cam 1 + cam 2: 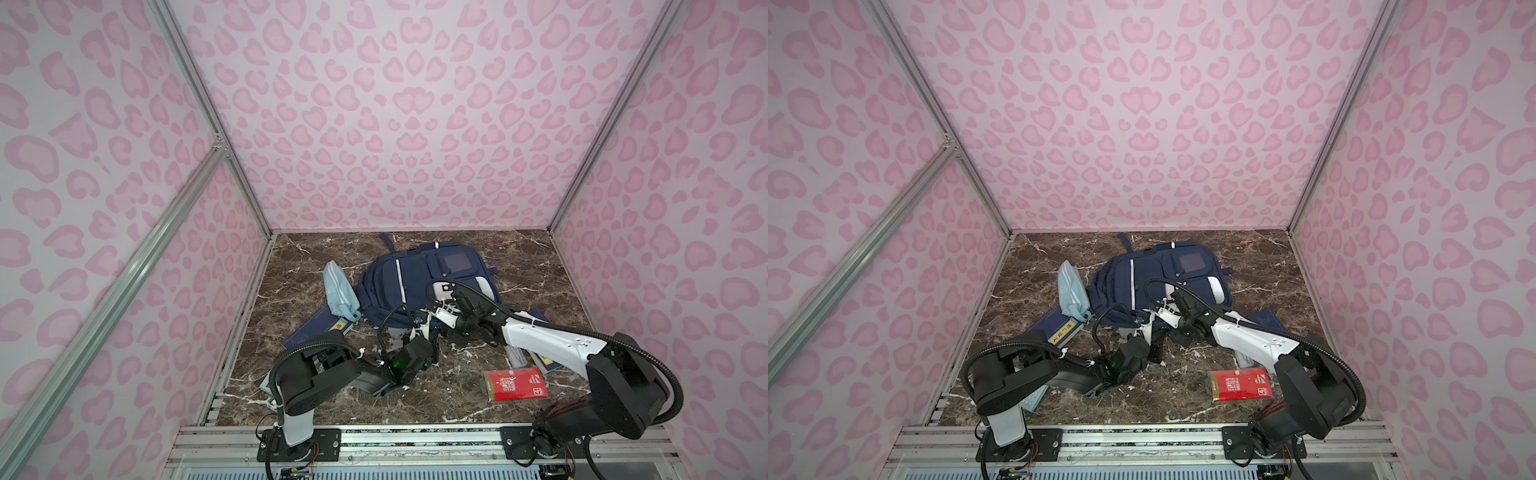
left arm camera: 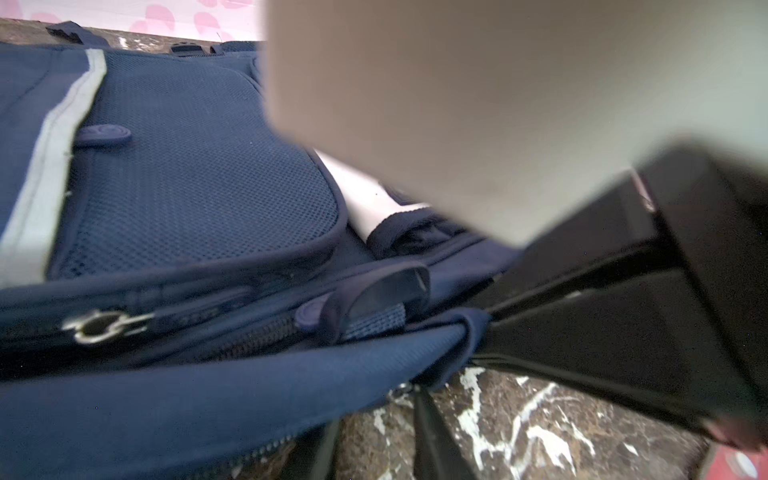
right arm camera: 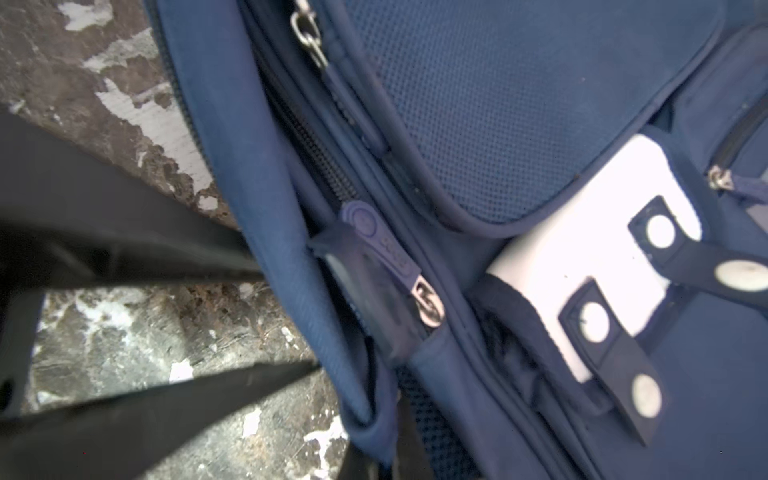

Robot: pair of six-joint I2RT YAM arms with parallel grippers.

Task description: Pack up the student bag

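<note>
Navy student bag (image 1: 419, 282) lying flat on marble table (image 1: 457, 399), toward the back wall. Right gripper (image 3: 365, 299) clamping shut on its near edge beside zip pull (image 3: 376, 237). Left gripper (image 1: 419, 326) fingers open just outside the same edge; not gripping.

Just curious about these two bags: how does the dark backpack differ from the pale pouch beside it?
The backpack is navy and large; the pouch is light blue and much smaller. The backpack lies flat on the table; the pouch rests partly on a book. Both are soft fabric.
</note>
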